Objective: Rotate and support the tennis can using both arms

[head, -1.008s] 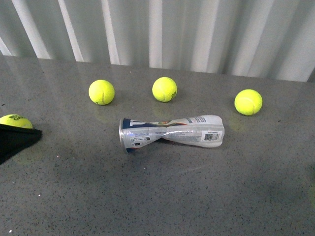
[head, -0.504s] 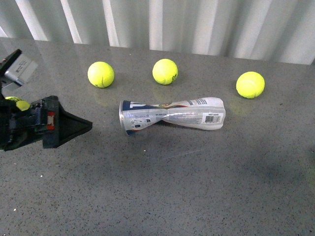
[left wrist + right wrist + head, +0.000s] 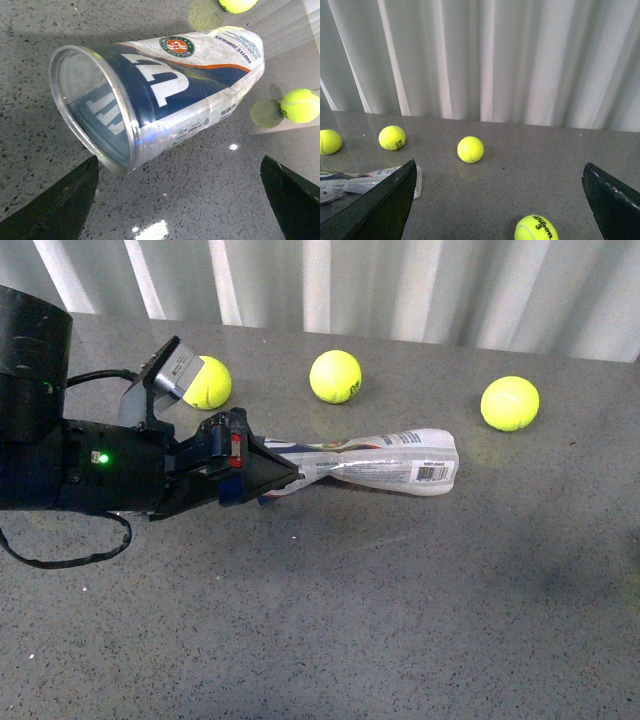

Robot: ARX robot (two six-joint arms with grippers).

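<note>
Left wrist view: left gripper (image 3: 180, 205) spread wide, open rim of crumpled tennis can (image 3: 165, 95) lying on desk (image 3: 210, 190) just ahead, offset toward one finger. Centre on rim, then close softly. Also open: right gripper (image 3: 497, 200), can's far end off to its side.

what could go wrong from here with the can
1. The tennis can lies on its side, crushed at the middle; the open left gripper at its rim may shove or roll it rather than grip it.
2. The right gripper is clear of it, so the far end is unsupported.
</note>
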